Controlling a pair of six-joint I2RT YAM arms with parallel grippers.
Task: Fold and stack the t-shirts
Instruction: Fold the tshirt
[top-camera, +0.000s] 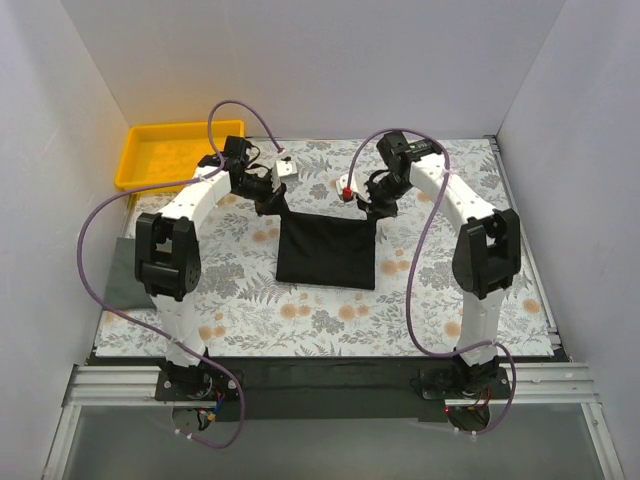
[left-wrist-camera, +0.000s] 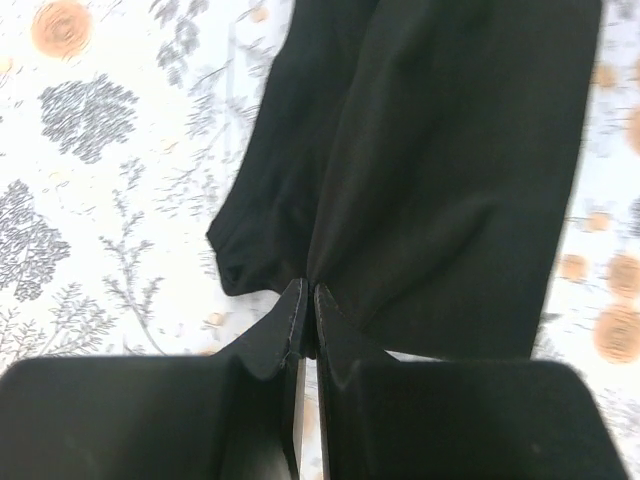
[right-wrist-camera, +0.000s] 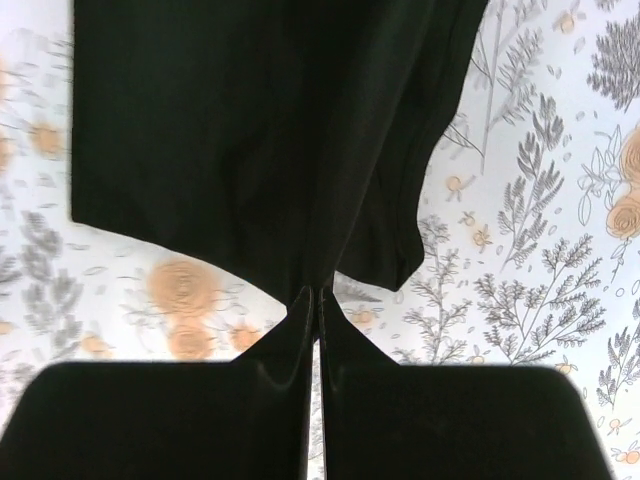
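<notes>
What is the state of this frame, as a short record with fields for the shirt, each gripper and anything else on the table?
shirt: one black t-shirt, showing as a rectangle, mid-table
left gripper: shut on the t-shirt's far-left corner
right gripper: shut on its far-right corner
stack: one folded grey-green t-shirt, at the table's left edge
other: yellow tray at the far left; floral table cover

- White walls rise behind and on both sides of the left pincer.
- Floral table beneath it.
- Yellow tray to its left, farther back.
</notes>
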